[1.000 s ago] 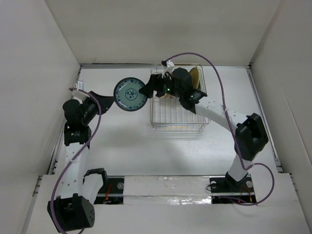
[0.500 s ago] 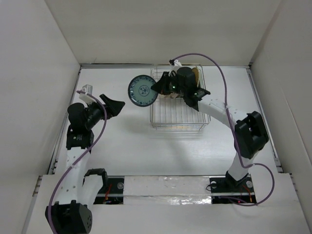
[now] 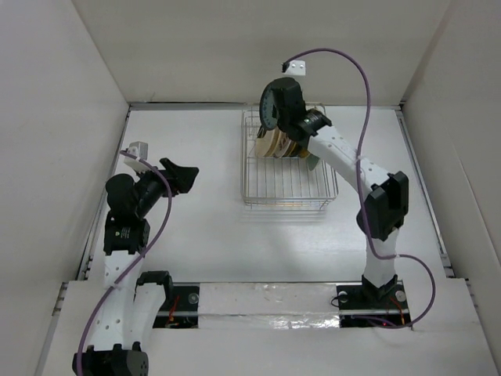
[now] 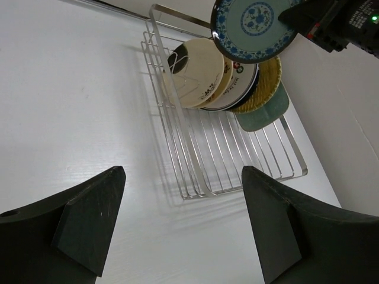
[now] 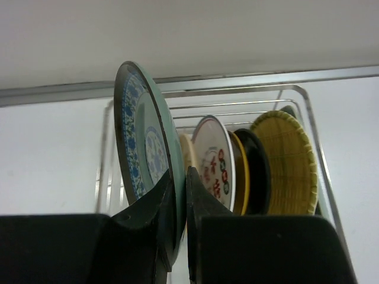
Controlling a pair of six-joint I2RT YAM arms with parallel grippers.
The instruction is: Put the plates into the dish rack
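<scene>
White table (image 3: 196,235): plate (image 5: 141,148) in right pincer (image 5: 180,180)

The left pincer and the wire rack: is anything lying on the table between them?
Nothing. Between the left pincer and the dish rack there is only bare white table, as the top view and the left wrist view both show.

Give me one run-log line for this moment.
right gripper: shut on teal plate, upright above dish rack | left gripper: open, empty, clear of rack | other plates: standing in rack
</scene>
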